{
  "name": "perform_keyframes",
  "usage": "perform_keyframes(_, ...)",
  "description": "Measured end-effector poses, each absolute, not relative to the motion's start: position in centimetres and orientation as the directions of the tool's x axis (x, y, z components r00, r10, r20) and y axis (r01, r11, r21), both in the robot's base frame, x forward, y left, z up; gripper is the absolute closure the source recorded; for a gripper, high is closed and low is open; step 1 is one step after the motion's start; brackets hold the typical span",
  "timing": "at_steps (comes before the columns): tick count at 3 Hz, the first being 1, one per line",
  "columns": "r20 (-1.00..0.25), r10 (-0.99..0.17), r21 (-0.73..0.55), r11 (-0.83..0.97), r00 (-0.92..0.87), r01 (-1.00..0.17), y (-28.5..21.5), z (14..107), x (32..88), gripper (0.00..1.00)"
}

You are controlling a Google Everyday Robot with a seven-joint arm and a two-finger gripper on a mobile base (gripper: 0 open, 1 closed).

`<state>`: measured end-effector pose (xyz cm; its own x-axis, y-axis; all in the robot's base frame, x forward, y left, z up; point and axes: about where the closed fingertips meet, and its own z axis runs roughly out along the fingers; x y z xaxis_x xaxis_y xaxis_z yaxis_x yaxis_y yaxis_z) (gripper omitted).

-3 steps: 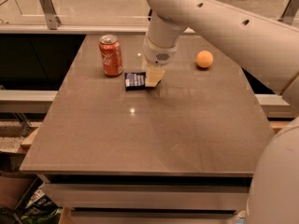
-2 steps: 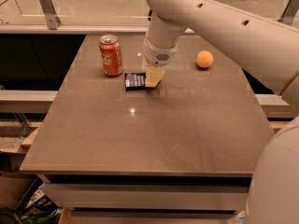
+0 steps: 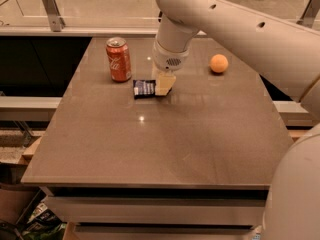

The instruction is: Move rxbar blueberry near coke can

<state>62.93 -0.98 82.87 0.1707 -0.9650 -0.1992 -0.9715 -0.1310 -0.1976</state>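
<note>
1 camera looks down at the table (image 3: 150, 154) from above its near edge, fairly close, facing the far side. The gripper (image 3: 165, 85) hangs near the table's far middle.

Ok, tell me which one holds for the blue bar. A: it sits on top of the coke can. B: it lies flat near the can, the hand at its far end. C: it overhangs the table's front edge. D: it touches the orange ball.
B: the rxbar blueberry lies flat on the table close to the coke can, with the hand at its end away from the can.
</note>
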Motion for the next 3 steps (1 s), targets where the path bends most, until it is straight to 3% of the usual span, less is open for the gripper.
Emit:
perform_keyframes(1,-0.199,-0.965,-0.196,-0.132,0.171,-0.972,-0.93,82.72,62.92,0.13)
perform_keyframes(2,-0.198,-0.965,-0.193,-0.133,0.172,-0.972,-0.88,82.57,62.9,0.0)
perform_keyframes(3,-0.198,-0.965,-0.193,-0.133,0.172,-0.972,-0.88,82.56,62.9,0.0)
